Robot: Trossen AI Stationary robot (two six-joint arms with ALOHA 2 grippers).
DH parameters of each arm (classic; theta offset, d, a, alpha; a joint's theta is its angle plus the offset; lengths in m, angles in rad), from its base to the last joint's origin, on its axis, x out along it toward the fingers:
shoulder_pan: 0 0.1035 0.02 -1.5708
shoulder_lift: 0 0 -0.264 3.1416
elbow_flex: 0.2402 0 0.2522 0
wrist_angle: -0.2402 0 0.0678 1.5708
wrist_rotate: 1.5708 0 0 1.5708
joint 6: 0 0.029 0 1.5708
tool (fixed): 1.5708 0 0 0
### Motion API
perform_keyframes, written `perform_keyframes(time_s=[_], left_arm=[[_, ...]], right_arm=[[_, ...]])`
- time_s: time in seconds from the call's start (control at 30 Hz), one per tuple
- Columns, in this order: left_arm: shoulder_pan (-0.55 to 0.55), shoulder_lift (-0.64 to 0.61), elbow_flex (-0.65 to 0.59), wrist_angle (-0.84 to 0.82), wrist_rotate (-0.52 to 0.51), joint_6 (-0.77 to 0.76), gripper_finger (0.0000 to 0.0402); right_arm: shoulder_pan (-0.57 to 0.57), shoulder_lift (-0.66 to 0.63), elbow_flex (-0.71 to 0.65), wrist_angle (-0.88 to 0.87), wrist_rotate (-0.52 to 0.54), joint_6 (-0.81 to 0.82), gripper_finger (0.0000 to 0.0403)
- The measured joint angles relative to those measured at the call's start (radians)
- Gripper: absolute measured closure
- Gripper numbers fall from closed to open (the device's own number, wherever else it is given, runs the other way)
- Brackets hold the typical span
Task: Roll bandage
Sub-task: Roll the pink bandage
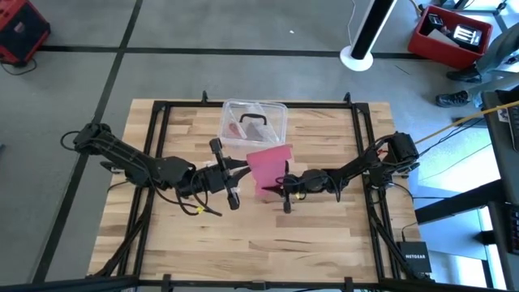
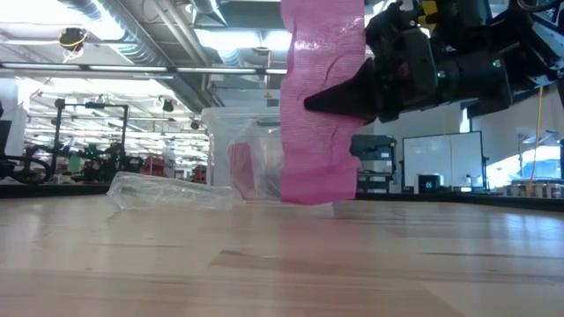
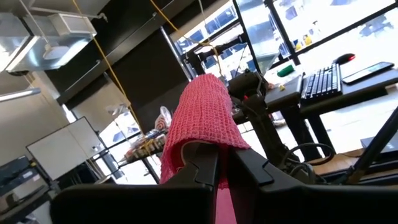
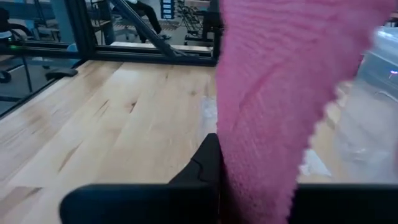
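Note:
The pink-red bandage [image 1: 266,162] hangs as a flat strip at the table's middle; in the low view the bandage [image 2: 322,132] runs from above the picture down to close over the tabletop. My left gripper [image 1: 243,172] comes from the left and is shut on the strip's top [image 3: 205,118]. My right gripper [image 1: 281,185] reaches in from the right, lower down, and is shut on the hanging strip [image 4: 267,93]. My left gripper pinches the bandage's upper end [image 3: 219,177] between its two fingers. The cloth folds over the fingertips [image 3: 199,155] and drops away behind them. The fingers lie about level, coming from the table's left. The strip hangs below them. My right gripper pinches the hanging strip partway down [image 2: 310,102], at the edge facing the table's right. Its fingers [image 4: 205,165] lie level, from the table's right, across the strip. The part below the hold [image 2: 317,176] hangs loose; whether its end touches the table I cannot tell.
A clear plastic box [image 1: 254,122] with small items stands just behind the bandage toward the far edge. A crumpled clear wrapper [image 2: 167,189] lies to its left in the low view. A black frame [image 1: 162,105] borders the wooden tabletop. The near half of the table shows bare wood [image 1: 268,243].

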Motion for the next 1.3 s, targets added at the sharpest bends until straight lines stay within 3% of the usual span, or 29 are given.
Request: perform_keyframes(time_s=[0.23,0.4,0.47,0.57,0.63,0.93,1.1,1.3], left_arm=[[0.025,-0.008,0.000,-0.004,0.067,0.027,0.0393],[0.029,-0.008,0.000,-0.008,0.057,0.052,0.0397],[0.026,-0.009,0.000,-0.017,0.014,0.065,0.0398],[0.005,-0.026,0.000,-0.062,-0.127,0.101,0.0399],[0.002,-0.043,0.000,-0.063,-0.151,0.112,0.0399],[0.029,-0.057,-0.029,-0.083,-0.176,0.204,0.0399],[0.016,-0.058,-0.055,-0.138,-0.220,0.212,0.0400],[-0.018,-0.058,-0.090,-0.155,-0.311,0.218,0.0400]], right_arm=[[0.013,-0.003,0.000,-0.089,-0.003,-0.005,0.0400],[0.059,-0.011,0.000,-0.090,0.003,0.022,0.0401],[0.094,-0.015,0.000,-0.090,0.016,0.046,0.0401],[0.175,-0.064,0.014,-0.097,0.017,0.127,0.0401],[0.235,-0.104,0.033,-0.122,0.026,0.129,0.0401],[0.386,-0.224,0.164,-0.383,0.118,0.127,0.0401],[0.451,-0.249,0.319,-0.578,0.179,0.095,0.0402],[0.505,-0.283,0.537,-0.932,0.268,-0.030,0.0402]])
